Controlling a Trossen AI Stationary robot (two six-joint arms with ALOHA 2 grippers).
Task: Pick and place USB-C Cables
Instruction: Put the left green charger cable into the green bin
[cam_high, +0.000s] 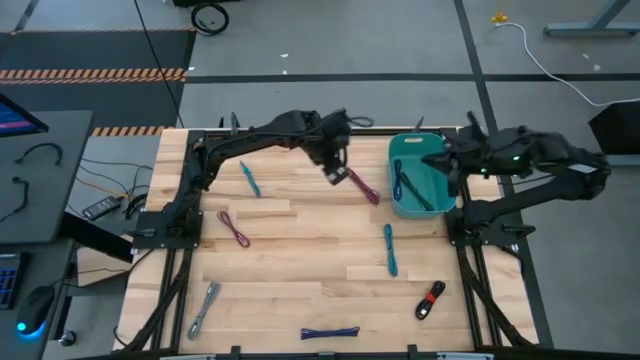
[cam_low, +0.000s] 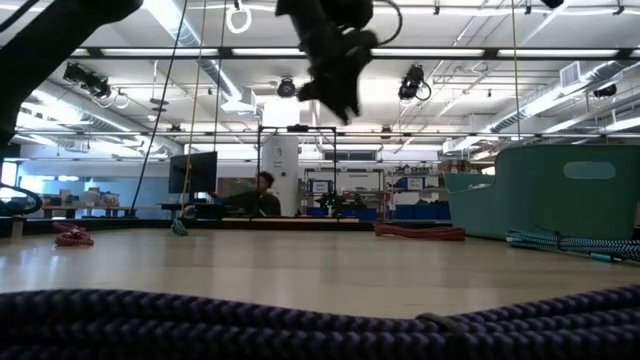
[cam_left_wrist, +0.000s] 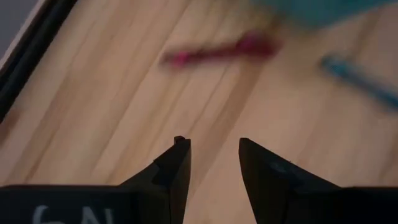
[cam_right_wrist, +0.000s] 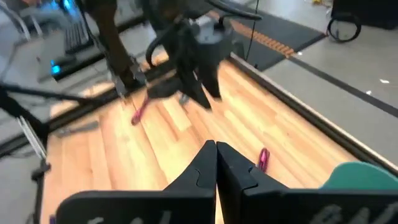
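My left gripper (cam_high: 338, 174) hangs open and empty well above the table (cam_low: 335, 75), just left of a magenta-maroon cable bundle (cam_high: 362, 187) that lies flat on the wood; the bundle shows blurred ahead of the fingers in the left wrist view (cam_left_wrist: 217, 51). My right gripper (cam_high: 432, 159) is shut and empty above the teal bin (cam_high: 403, 207), which holds a couple of cable bundles (cam_high: 412, 190). More bundles lie flat on the table: teal (cam_high: 248, 180), purple-magenta (cam_high: 235, 228), teal (cam_high: 390, 250), silver-grey (cam_high: 205, 308), blue (cam_high: 330, 332) and black-red (cam_high: 430, 298).
The bin stands at the table's far right, next to the right arm's base. The black arm frames (cam_high: 170, 215) run along the table's left and right edges. Bare wood lies in the table's middle between the bundles. A person sits in the room far behind the table (cam_low: 262, 195).
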